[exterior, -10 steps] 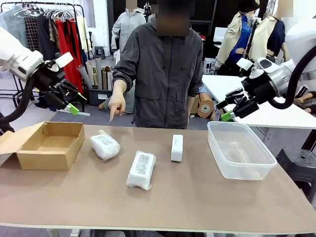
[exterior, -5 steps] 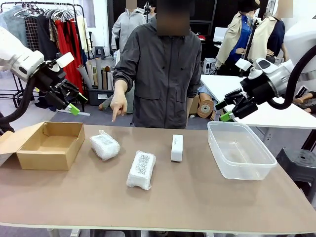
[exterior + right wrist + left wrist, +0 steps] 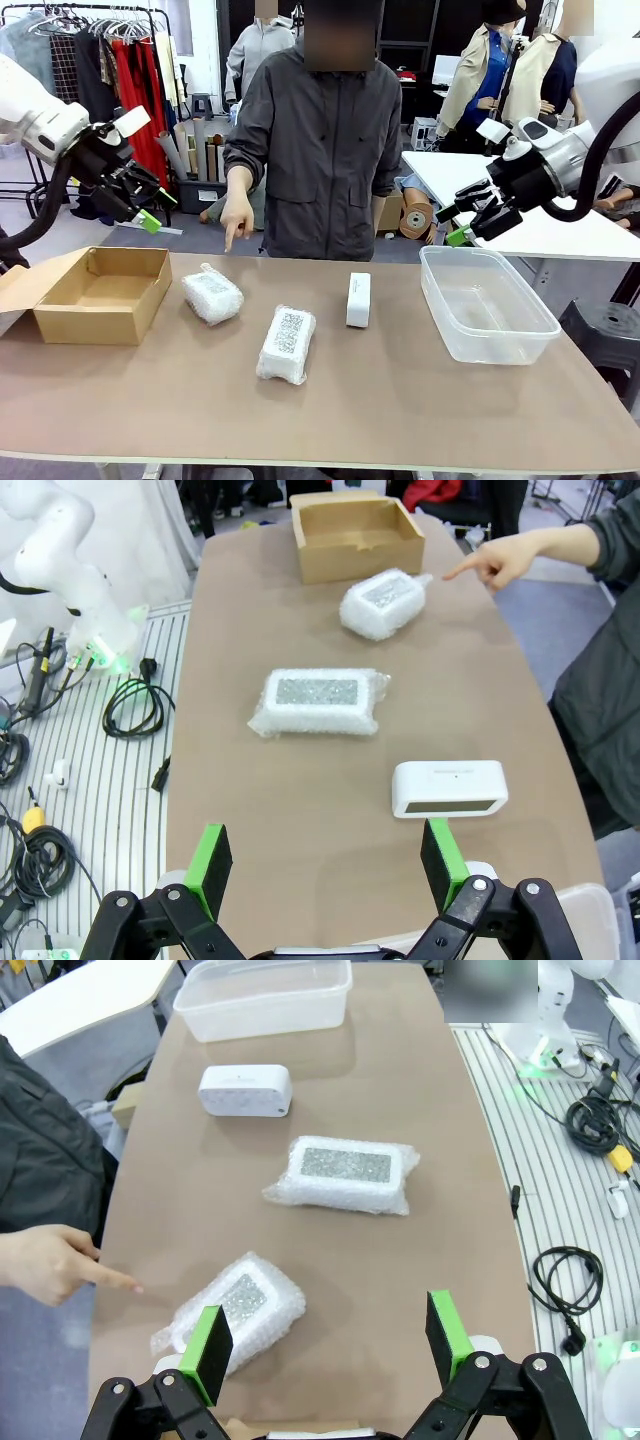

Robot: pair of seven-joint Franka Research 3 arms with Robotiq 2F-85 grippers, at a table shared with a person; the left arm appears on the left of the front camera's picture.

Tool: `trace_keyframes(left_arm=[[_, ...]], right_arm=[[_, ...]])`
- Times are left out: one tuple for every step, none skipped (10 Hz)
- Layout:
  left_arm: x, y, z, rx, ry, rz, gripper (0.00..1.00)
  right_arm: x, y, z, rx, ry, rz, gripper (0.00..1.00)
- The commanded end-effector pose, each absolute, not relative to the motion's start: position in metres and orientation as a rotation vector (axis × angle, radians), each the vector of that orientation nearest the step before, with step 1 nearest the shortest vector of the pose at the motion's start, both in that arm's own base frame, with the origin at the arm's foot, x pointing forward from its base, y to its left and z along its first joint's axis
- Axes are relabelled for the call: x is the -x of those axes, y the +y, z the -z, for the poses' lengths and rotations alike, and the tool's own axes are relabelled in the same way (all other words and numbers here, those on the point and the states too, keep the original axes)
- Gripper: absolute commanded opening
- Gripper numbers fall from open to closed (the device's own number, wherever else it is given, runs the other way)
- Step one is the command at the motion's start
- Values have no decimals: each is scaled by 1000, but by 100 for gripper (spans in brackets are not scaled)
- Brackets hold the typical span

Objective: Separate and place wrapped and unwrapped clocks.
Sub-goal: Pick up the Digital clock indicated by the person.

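Little is changing: the person's finger (image 3: 229,232) is still pointing at the wrapped clock (image 3: 212,294), 10 o'clock from the second wrapped clock (image 3: 287,344). The bare clock (image 3: 358,299) is lying at its 2 o'clock. The left hand (image 3: 152,205) and right hand (image 3: 462,213) are hanging open, so sorting is waiting.

The table (image 3: 400,410) holds two bubble-wrapped clocks (image 3: 212,294) (image 3: 287,344), one bare white clock (image 3: 358,299), one open cardboard box (image 3: 95,325) and one clear plastic tub (image 3: 495,345). One person (image 3: 320,150) stands behind it, one hand (image 3: 236,215) pointing.

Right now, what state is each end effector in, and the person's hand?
Left end effector: open, empty.
Right end effector: open, empty.
Person's hand: empty, index finger pointing down.
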State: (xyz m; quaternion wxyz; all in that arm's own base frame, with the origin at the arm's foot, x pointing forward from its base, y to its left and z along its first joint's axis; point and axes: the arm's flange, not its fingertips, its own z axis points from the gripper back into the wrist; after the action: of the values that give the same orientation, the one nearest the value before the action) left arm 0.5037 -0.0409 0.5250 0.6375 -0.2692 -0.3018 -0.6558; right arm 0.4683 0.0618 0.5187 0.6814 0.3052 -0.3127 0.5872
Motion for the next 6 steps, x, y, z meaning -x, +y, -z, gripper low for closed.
trace_keyframes(left_arm=[[-501,-40,-527,612,-694,1496,100],[-501,-40,-527,612,-694,1496,100],[-501,-40,-527,612,-694,1496,100],[-501,-40,-527,612,-694,1496,100],[-501,-40,-527,612,-694,1496,100],[-501,-40,-527,612,-694,1496,100]], right_arm=[[-467,62,-517,-687,-698,-1319,100],[-467,62,-517,-687,-698,-1319,100],[-467,62,-517,-687,-698,-1319,100],[-467,62,-517,-687,-698,-1319,100],[-467,62,-517,-687,-698,-1319,100],[-467,62,-517,-687,-698,-1319,100]])
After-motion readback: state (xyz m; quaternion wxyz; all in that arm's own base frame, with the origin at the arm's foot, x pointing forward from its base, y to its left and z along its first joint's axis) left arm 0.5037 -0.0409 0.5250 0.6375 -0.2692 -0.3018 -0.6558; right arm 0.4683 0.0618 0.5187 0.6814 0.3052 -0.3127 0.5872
